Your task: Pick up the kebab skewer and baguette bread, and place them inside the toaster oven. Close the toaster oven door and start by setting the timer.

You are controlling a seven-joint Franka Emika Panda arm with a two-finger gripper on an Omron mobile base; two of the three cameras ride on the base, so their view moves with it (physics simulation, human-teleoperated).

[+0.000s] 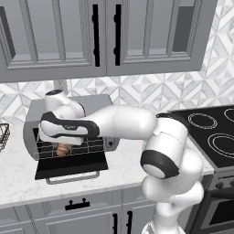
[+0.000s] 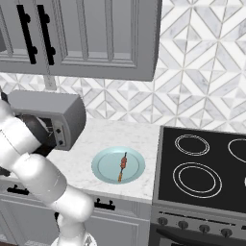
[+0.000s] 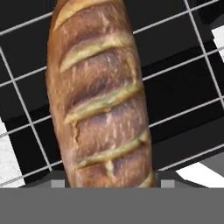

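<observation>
We see baguette bread (image 3: 98, 100) over wire rack (image 3: 183, 65) at toaster oven (image 1: 68, 125) mouth, long axis running straight ahead of tool. Tool grip state: cannot tell. Kebab skewer (image 2: 123, 167) waits on plate (image 2: 103, 166), bench, well right.

Pretty cramped at the toaster oven (image 1: 68, 121) mouth right now: arm reaching straight into the opening, baguette bread (image 1: 63, 149) sitting over the wire rack (image 3: 26, 118) and taking up the middle of the cavity. Toaster oven door (image 1: 71, 167) dropped flat over the desk (image 1: 18, 178), so no low approach from the front there. Wall cabinets (image 1: 105, 36) hanging close above the oven, little headroom. Dark wire basket (image 1: 2, 136) near the oven's left side. Much more room to the right: open desk around the plate (image 2: 103, 170) carrying the kebab skewer (image 2: 123, 166), between oven and stove (image 2: 202, 168), clear from above.
</observation>
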